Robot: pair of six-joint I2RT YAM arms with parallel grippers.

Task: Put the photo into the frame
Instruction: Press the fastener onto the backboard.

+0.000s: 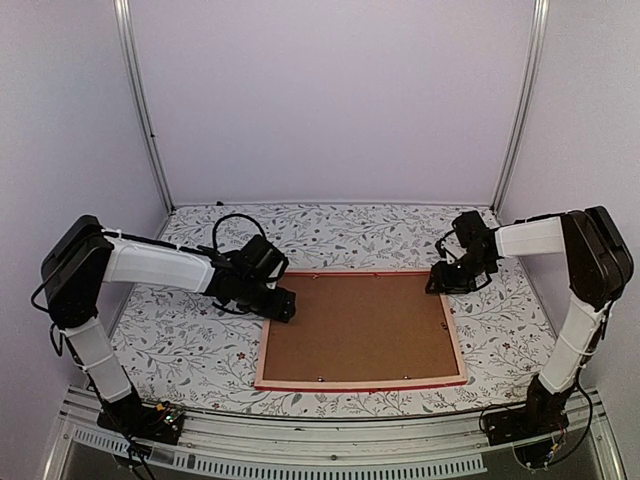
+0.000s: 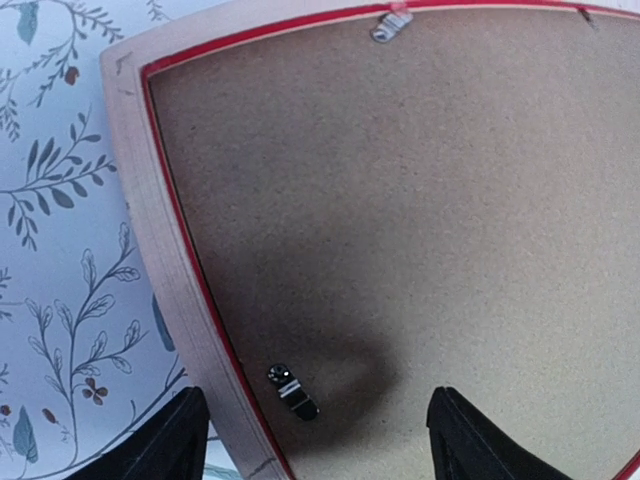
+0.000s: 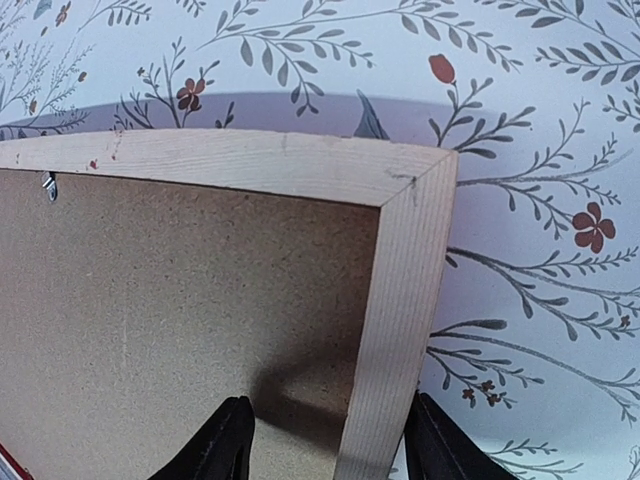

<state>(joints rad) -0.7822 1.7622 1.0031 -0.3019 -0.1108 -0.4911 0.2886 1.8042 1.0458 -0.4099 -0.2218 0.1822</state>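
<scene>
- Top external view: the frame (image 1: pixel 360 381) lies face down in the middle of the table (image 1: pixel 180 340), with the brown backing board (image 1: pixel 358 327) showing inside it.
- Left gripper (image 1: pixel 283 306) sits at the frame's 10 o'clock corner, jaws spread across the pale rail.
- Right gripper (image 1: pixel 437 285) sits at the 2 o'clock corner, jaws spread astride the rail, 1 finger over the board and 1 over the table.

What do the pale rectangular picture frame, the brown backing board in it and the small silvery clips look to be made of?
Pale rectangular picture frame: bare wood, matte; grain lines and a mitred corner joint show, with a red line along its inner edge. Brown backing board: probably pressed fibreboard, matte and speckled, no grain. Small silvery clips: likely metal, going by the bright glint.
</scene>
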